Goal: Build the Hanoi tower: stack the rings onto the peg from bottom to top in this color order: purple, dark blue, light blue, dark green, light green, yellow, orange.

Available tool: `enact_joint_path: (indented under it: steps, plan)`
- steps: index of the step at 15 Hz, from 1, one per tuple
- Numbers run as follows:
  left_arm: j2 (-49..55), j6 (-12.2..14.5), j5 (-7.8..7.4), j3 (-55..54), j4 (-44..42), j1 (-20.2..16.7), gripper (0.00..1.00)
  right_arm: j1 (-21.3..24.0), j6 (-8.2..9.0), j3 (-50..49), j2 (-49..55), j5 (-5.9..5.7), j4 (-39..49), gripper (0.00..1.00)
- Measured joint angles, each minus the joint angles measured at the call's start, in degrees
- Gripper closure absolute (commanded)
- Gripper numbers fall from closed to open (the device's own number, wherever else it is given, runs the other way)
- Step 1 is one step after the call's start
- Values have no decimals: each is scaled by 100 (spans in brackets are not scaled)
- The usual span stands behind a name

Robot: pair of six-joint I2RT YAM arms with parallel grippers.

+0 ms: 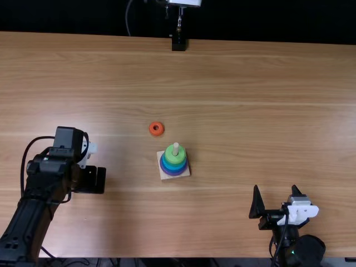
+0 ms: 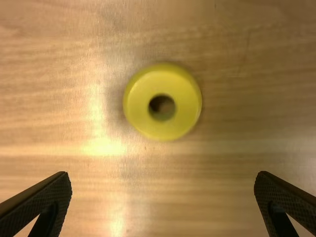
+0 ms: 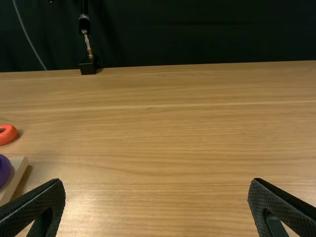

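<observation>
Two tools, one per arm. The left tool (image 1: 94,179), at the left side of the top view, has its two flat black fingers spread wide, with nothing held between them. In the left wrist view, one round yellow ring (image 2: 140,106) lies flat on the worktop, clear of both fingertips, its single central hole facing the camera. The right tool (image 1: 275,187), near the worktop's near edge, is likewise wide open and empty — two fingers, no ring.

Between the two arms sits one square pale wooden base (image 1: 164,176) with one upright, round-topped wooden peg (image 1: 176,148). Three colours can be named with confidence in its stack: purple lowest, blue above, light green uppermost; the exact number of rings cannot be told. The peg's tip stands above the green. Just beyond the base, one small orange ring (image 1: 156,134) lies flat, apart from the stack.

Outermost — one light brown wooden worktop (image 1: 267,89), with one black block (image 1: 178,44) at its far edge, before a dark backdrop (image 1: 267,19).
</observation>
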State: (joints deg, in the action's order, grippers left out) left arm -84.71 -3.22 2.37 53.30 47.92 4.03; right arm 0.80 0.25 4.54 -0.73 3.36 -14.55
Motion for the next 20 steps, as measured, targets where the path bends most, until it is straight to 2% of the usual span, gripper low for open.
enact_joint_path:
  steps: [3, 7, 20]
  plan:
    - [-310, 70, -2, 0, -841, 0, 0, 0, 0, 0, 0, 0, 0, 0]
    - [-310, 144, 0, 0, -861, 0, 0, 0, -2, 0, 0, 0, 0, 0]
    - [-494, 155, -4, -2, -914, -2, 0, 0, -2, 0, 0, 2, -2, 0]
